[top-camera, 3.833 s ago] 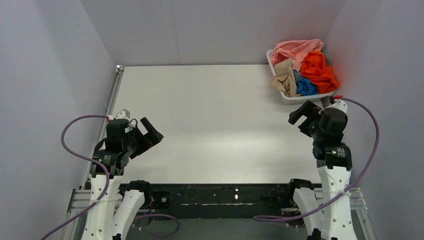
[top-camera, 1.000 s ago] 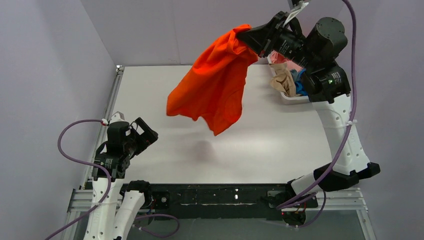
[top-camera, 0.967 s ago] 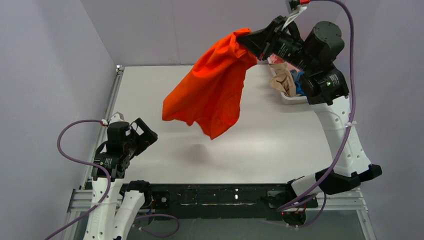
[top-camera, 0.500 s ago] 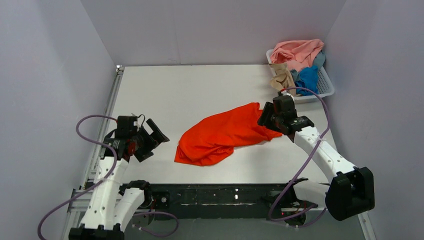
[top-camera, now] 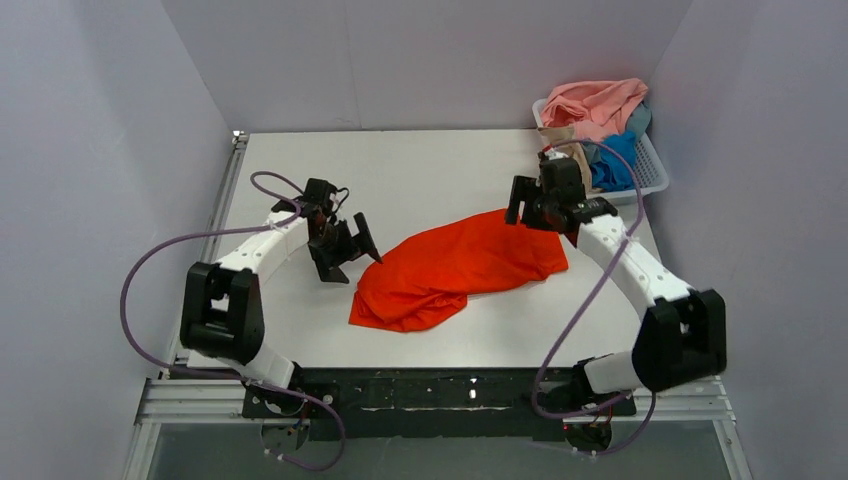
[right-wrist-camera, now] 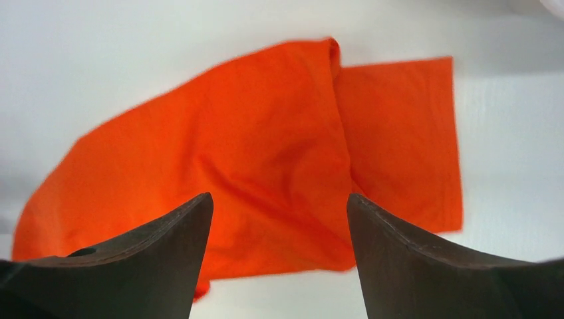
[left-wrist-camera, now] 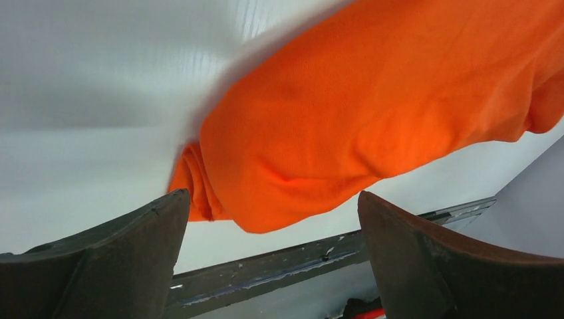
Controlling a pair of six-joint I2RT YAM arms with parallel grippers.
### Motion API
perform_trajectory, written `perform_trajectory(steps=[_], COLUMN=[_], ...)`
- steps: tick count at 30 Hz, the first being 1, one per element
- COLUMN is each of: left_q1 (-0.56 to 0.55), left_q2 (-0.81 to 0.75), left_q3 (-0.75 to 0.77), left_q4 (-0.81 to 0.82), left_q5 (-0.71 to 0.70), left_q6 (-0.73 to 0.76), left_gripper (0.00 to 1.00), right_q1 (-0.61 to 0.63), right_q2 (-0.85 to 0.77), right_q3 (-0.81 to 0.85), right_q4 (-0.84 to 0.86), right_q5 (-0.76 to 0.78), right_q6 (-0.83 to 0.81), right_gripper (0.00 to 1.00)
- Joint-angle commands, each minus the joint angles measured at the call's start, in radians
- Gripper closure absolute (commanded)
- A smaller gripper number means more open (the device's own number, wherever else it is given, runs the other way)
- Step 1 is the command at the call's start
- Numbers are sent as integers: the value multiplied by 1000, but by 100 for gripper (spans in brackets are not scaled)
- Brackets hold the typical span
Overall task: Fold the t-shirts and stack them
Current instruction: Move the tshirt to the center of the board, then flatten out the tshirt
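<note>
The orange-red t-shirt (top-camera: 455, 268) lies loosely crumpled on the white table (top-camera: 420, 170), stretched from front left to back right. My left gripper (top-camera: 348, 254) is open just off its left end, and the left wrist view shows the cloth (left-wrist-camera: 372, 113) beyond the spread jaws (left-wrist-camera: 269, 194). My right gripper (top-camera: 530, 210) hovers open over the shirt's far right end with nothing between its fingers (right-wrist-camera: 166, 252). In that wrist view the shirt (right-wrist-camera: 266, 146) lies flat below. Salmon pink (top-camera: 595, 100), tan (top-camera: 562, 152) and blue (top-camera: 615, 165) t-shirts sit piled in the basket.
The white slatted basket (top-camera: 655, 170) stands at the back right corner, close behind my right gripper. Grey walls close in the table on three sides. A metal rail (top-camera: 225, 190) runs along the left edge, and purple cables loop beside both arms.
The right gripper has opened, let go of the orange-red shirt and drawn back toward the basket. The left arm has reached forward to the shirt's left end. The shirt lies still.
</note>
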Motion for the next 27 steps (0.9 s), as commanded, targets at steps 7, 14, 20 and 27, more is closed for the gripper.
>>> perform_trajectory(steps=[7,14,20,27], left_q1=[-33,-46,-52,-58], left_q2=[297,346,331,304], left_q3=[137,150,155,154], left_q4=[-85,-88,-92,-91], left_q5=[120,128,141,122], left_q6=[81,82,98,111], left_gripper=[11,47,88,100], right_q1=[-114,-119,-119,-120], right_q2=[526,683,688,701], right_q3=[472,579,519,500], right_q4=[-55,-135,-124,-94], right_q5=[-243,-250,-130,-230], right_q6=[-24,-41,-70,-97], right_gripper=[19,24,25,28])
